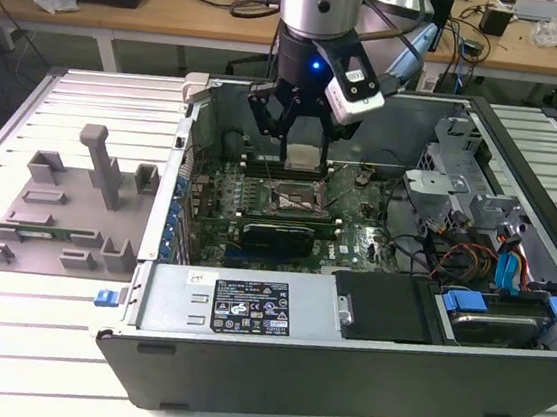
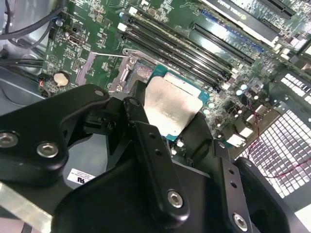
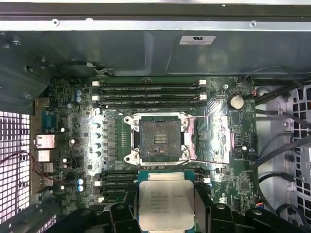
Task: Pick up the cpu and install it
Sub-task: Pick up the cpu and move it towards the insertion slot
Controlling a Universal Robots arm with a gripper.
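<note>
The cpu point(image 3: 166, 204) is held clamped in the gripper point(image 1: 304, 154), raised clear of the open socket point(image 3: 158, 138); the carrying step is judged in hand, and seating is judged to call for squaring the chip with that socket.

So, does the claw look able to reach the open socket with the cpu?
Probably yes: the claw holds the cpu above the board, the socket lies bare, its retention frame swung aside.

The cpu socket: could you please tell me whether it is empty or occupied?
Empty: the socket shows bare contacts; the cpu is held in the hand, outside it.
</note>
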